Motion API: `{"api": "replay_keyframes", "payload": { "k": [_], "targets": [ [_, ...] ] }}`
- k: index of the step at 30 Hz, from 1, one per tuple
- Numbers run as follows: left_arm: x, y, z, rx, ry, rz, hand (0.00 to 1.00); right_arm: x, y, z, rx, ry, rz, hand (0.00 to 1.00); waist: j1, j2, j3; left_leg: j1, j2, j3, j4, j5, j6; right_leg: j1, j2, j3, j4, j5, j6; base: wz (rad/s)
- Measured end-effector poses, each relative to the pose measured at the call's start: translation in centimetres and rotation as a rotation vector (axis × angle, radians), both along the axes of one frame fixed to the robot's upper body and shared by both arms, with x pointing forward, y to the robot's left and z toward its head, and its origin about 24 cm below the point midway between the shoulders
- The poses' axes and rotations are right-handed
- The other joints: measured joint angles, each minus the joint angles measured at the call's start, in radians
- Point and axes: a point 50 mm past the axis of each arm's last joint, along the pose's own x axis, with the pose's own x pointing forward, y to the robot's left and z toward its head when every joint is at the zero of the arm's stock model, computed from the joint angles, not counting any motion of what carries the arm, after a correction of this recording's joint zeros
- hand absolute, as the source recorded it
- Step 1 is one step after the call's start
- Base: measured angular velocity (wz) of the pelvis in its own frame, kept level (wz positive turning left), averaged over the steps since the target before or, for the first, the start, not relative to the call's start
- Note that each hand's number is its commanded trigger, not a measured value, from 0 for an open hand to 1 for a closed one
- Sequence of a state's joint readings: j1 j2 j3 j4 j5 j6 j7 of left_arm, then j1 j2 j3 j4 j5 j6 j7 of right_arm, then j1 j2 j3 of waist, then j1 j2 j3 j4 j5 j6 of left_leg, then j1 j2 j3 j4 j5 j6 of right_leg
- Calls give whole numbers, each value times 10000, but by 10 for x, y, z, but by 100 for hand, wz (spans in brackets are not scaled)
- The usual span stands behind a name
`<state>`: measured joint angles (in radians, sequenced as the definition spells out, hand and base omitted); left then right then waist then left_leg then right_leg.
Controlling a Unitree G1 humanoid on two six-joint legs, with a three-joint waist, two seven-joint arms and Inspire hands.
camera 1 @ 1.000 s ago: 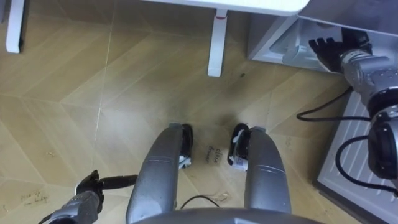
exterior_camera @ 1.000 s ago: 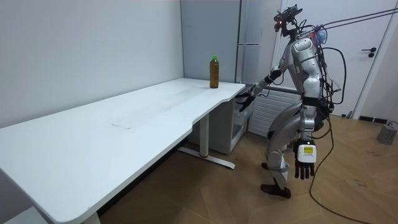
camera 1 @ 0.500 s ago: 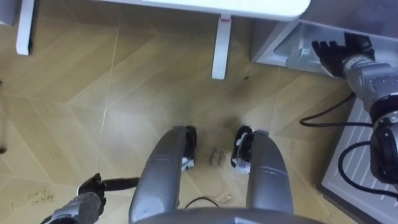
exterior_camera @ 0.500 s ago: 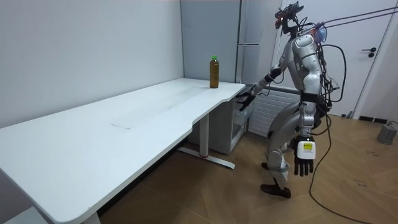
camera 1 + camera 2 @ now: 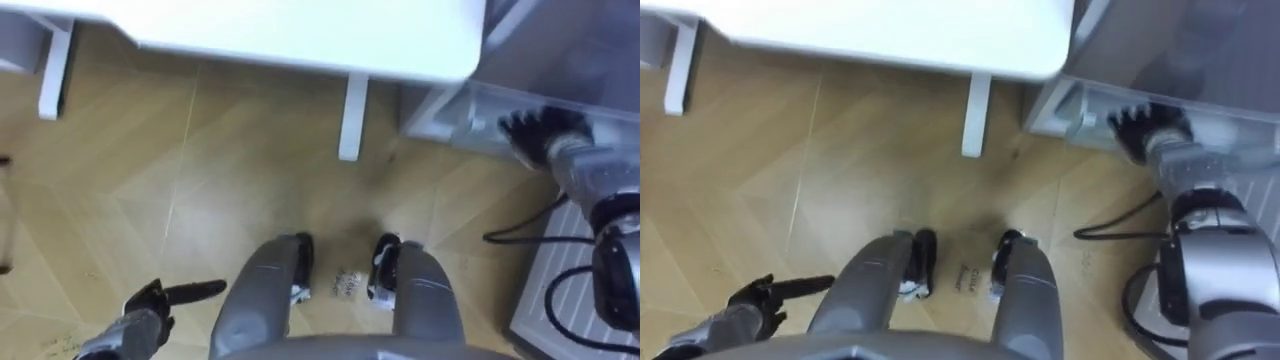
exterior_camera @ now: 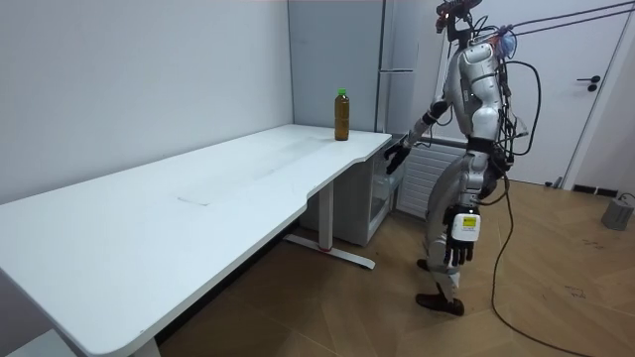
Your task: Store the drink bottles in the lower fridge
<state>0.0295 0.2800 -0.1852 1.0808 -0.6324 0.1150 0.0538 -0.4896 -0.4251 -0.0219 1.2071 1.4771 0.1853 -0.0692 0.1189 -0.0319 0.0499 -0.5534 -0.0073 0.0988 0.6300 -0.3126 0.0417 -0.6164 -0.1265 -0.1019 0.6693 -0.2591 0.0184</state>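
Robot stands at the end of the white table [image 6: 198, 203], in front of it and the grey fridge [image 6: 399, 45], feet on the wood floor [image 5: 200, 200]. The drink, a brown bottle [image 6: 342, 116] w/ green cap, is upright on the table's far corner, top centre of the room view, touched by neither hand. Right hand [image 5: 528, 130], upper right of my eye view, reaches at the fridge's low part, fingers apart and empty. Left hand [image 5: 145, 308], bottom left, hangs by the leg, fingers loose, holding nothing.
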Motion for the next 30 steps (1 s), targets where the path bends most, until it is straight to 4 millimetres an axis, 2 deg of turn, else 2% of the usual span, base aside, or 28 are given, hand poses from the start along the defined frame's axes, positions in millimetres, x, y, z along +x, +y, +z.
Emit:
{"api": "replay_keyframes", "payload": {
  "k": [5, 8, 9, 10, 11, 12, 13, 14, 16, 17, 19, 22, 25, 27, 30],
  "targets": [
    [-1, 5, 1, -34, -328, 56, 0, -24, 0, -20, -451, 616, 630, 0, -40, 3, -3, 1094, 9, 15, -606, 10, -12, 1065, 47, -94, -578, -13, 32, -1],
    [-11, 7, -1, -136, -129, 110, 0, -49, -2, -37, -605, 1012, 932, 0, -100, 21, -22, 2046, 106, 25, -1187, 27, -42, 2059, 118, -230, -1225, -10, 72, 3],
    [-17, 8, -1, -183, -54, 195, 0, -62, -1, -44, -549, 1056, 987, 0, -183, 39, -96, 2390, 103, 32, -1407, 30, -51, 2501, 165, -349, -1554, 5, 97, 15],
    [-26, 9, -3, -124, 177, 235, 0, -75, 2, -53, -547, 1171, 1118, 0, -358, 8, -211, 2805, 119, 27, -1713, 55, -95, 2958, 241, -379, -1885, 31, 137, 15],
    [-32, 9, -4, -102, 344, 257, 0, -82, 4, -58, -534, 1300, 1211, 0, -413, -9, -281, 3065, 131, 26, -1870, 70, -115, 3234, 272, -406, -2042, 49, 146, 7],
    [-42, 8, -6, -103, 596, 340, 0, -100, 6, -68, -566, 1594, 1418, 0, -500, -19, -396, 3536, 189, 19, -2105, 73, -123, 3786, 368, -431, -2372, 89, 157, 0],
    [-53, 6, -8, -168, 798, 409, 0, -122, 9, -78, -463, 1927, 1398, 0, -577, -50, -576, 4001, 216, 10, -2386, 73, -139, 4269, 424, -486, -2658, 93, 163, 0],
    [-58, 5, -8, -197, 870, 441, 0, -130, 11, -82, -420, 2032, 1393, 0, -591, -43, -612, 4207, 220, 7, -2522, 80, -154, 4478, 442, -514, -2785, 95, 166, 0],
    [-65, -3, -10, -386, 941, 474, 0, -152, 21, -92, -310, 2424, 1642, 0, -810, -14, -597, 4942, 281, 33, -2898, 66, -209, 5251, 549, -529, -3163, 125, 165, -4],
    [-70, -4, -11, -414, 1031, 519, 0, -157, 24, -95, -268, 2541, 1692, 0, -874, 20, -580, 5043, 304, 32, -2937, 53, -231, 5382, 582, -538, -3253, 138, 157, 0],
    [-66, -6, -11, -396, 951, 308, 0, -181, 33, -104, -209, 3039, 1879, 0, -889, 127, -548, 5467, 368, -10, -3217, 48, -307, 5887, 712, -581, -3659, 258, 129, 0],
    [-68, -15, -13, -558, 868, 282, 0, -204, 47, -113, -135, 3729, 2525, 0, -901, 275, -497, 5844, 387, -7, -3490, 71, -342, 6215, 787, -533, -3911, 329, 112, -8],
    [-69, -19, -14, -632, 905, 312, 0, -215, 53, -117, -361, 4134, 3702, 0, -903, 434, -458, 6015, 394, -17, -3632, 101, -360, 6327, 861, -407, -4066, 406, 97, -12],
    [-71, -18, -14, -540, 929, 294, 0, -223, 54, -119, -478, 4427, 4223, 0, -944, 477, -469, 6091, 407, -27, -3681, 108, -371, 6395, 886, -399, -4120, 420, 97, -4],
    [-75, -14, -13, -384, 909, 519, 0, -231, 54, -120, -852, 4911, 5233, 0, -1096, 350, -423, 6345, 358, -53, -3999, 305, -391, 6518, 856, -445, -4194, 421, 95, 3]
  ]
}}
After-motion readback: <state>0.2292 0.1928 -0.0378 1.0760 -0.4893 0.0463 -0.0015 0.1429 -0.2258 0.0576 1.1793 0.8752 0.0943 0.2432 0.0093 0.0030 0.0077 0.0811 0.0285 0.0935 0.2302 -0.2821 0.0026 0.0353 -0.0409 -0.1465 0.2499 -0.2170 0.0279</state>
